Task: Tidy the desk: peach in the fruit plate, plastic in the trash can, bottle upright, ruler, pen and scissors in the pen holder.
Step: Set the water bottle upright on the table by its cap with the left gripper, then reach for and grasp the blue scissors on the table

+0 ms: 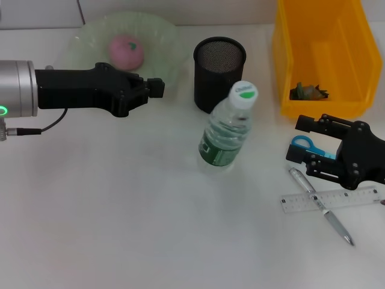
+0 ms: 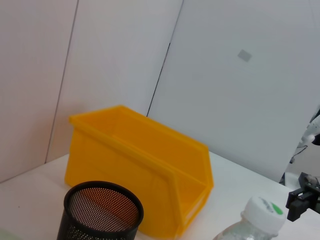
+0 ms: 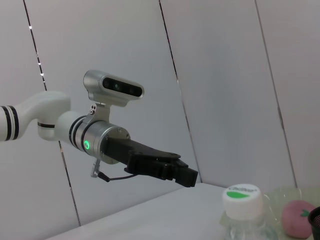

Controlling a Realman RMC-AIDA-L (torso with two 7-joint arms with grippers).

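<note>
At centre we see the bottle (image 1: 228, 129) standing upright. Our right gripper (image 1: 304, 141), lower right, is open and empty above the scissors (image 1: 305, 145); the left gripper (image 1: 157, 88), upper left, is nearly closed and empty.

We see bright, even light from above on the white table (image 1: 120, 229), and the shadows are soft and weak. The bottle (image 1: 227, 135) gives only a pale shadow at its base. A green lamp glows on the left arm (image 1: 3, 111). The wall panels (image 2: 240, 75) look evenly lit, without glare. All views are quite sharp.
</note>
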